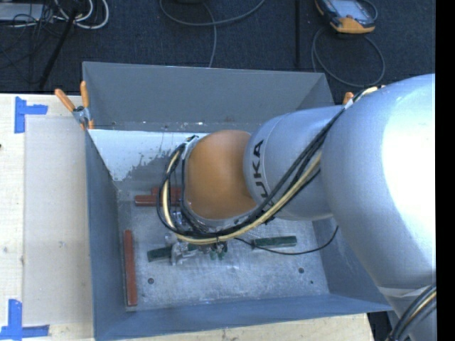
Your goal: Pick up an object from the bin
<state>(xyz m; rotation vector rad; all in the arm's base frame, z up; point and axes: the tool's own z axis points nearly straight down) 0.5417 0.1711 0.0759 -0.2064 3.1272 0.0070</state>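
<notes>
My gripper (199, 247) hangs low over the middle of the bin floor, mostly hidden under the arm's orange cover. A dark green flat strip (159, 254) lies just to its left, with its right end reaching the gripper. Whether they touch I cannot tell. A second dark green strip (274, 242) lies on the floor to the gripper's right, apart from it. A short reddish-brown bar (146, 199) lies farther back on the left, partly hidden by the cables.
A long reddish-brown stick (129, 267) lies along the bin's left wall, running front to back. The arm covers the bin's right side and much of its back, with cables looping round the orange cover.
</notes>
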